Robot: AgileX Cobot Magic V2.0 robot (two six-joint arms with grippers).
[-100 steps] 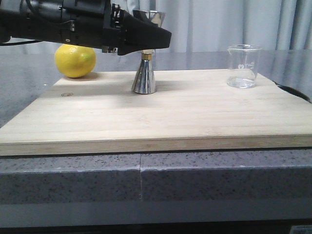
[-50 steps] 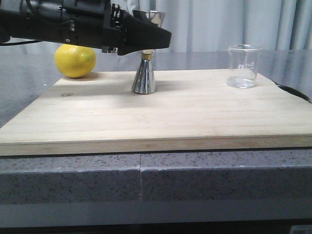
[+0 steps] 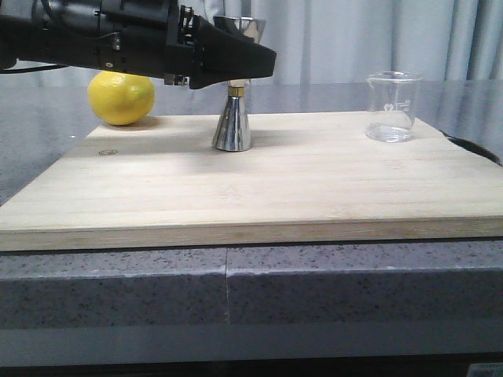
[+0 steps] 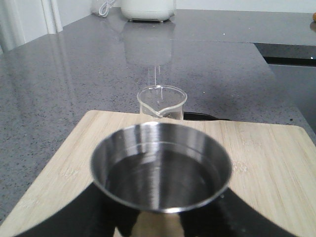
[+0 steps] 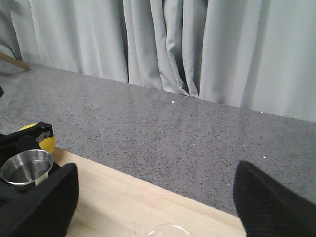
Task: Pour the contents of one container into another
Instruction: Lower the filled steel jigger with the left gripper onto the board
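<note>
Bamboo cutting board (image 3: pixel 259 188) carries all items. Left gripper (image 3: pixel 236 59) brackets the steel jigger (image 3: pixel 233 126) near the board's far edge; contact cannot be told, and a bump would topple it. Right gripper (image 5: pixel 153 207) spread, empty. Glass beaker (image 3: pixel 391 107) stands untouched at far right corner.

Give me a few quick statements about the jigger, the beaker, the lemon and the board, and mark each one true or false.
1. The steel jigger stands upright on the wooden board. True.
2. The glass beaker lies on its side. False: it stands upright near the board's far right corner.
3. The left gripper is at the jigger's upper cone. True.
4. The lemon sits inside the beaker. False: it rests at the board's far left edge.
5. The right gripper holds the beaker. False: its fingers are spread with the beaker's rim between them, untouched.
</note>
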